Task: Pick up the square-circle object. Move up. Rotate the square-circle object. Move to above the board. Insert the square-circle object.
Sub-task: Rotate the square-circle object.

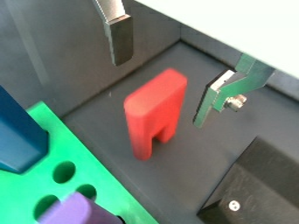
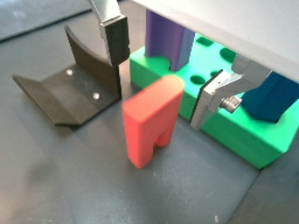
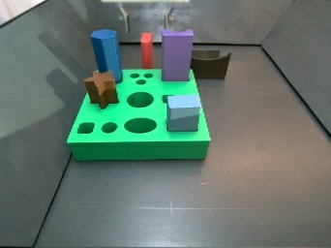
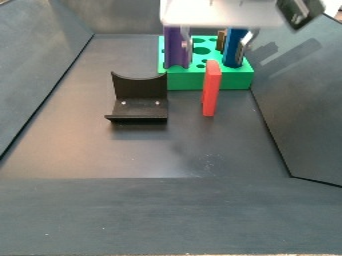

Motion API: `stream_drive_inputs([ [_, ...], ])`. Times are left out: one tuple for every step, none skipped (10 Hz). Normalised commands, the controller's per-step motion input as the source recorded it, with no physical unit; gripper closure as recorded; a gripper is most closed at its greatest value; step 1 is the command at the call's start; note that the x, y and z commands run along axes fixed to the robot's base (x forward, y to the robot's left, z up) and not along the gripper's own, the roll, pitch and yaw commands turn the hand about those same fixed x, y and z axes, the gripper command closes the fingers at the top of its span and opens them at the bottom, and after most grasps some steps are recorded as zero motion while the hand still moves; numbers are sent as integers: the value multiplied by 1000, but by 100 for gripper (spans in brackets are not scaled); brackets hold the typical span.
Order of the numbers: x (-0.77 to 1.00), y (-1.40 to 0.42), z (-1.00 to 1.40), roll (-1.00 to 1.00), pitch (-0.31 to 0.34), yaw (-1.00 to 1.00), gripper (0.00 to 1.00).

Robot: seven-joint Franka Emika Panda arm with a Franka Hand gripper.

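My gripper (image 2: 162, 66) hangs above the square-circle object (image 2: 152, 116), fingers (image 1: 121, 39) spread apart and clear of it in both wrist views. The square-circle object (image 4: 211, 87) stands upright on the bench (image 4: 201, 150), legs down. In a side view, the board (image 4: 207, 75) lies at its 12 o'clock, the dark curved holder (image 4: 138, 98) at 9 o'clock.

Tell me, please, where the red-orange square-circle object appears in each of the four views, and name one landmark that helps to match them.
Wrist view: the square-circle object stands centred between the open gripper fingers, untouched.
Wrist view: the same, centred, the board behind it.
Side view: a red strip behind the board, between the blue pillar and the purple block.
Side view: upright on the floor, before the board.
Shared landmark: the green board.
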Motion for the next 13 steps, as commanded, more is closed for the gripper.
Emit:
stream_drive_inputs([
  [-2, -15, 337, 102, 62, 27, 0],
  [0, 83, 0, 13, 10, -1000, 0],
  [11, 88, -55, 12, 9, -1000, 0],
  [21, 73, -36, 10, 7, -1000, 0],
  [24, 48, -25, 10, 7, -1000, 0],
  [26, 35, -25, 11, 7, -1000, 0],
  [27, 32, -25, 11, 8, -1000, 0],
  [27, 28, -24, 12, 8, -1000, 0],
  [28, 24, -23, 13, 8, -1000, 0],
  [28, 23, -23, 13, 9, -1000, 0],
  [29, 21, -22, 14, 9, -1000, 0],
  [29, 21, -22, 16, 10, -1000, 0],
  [29, 20, -22, 17, 11, -1000, 0],
])
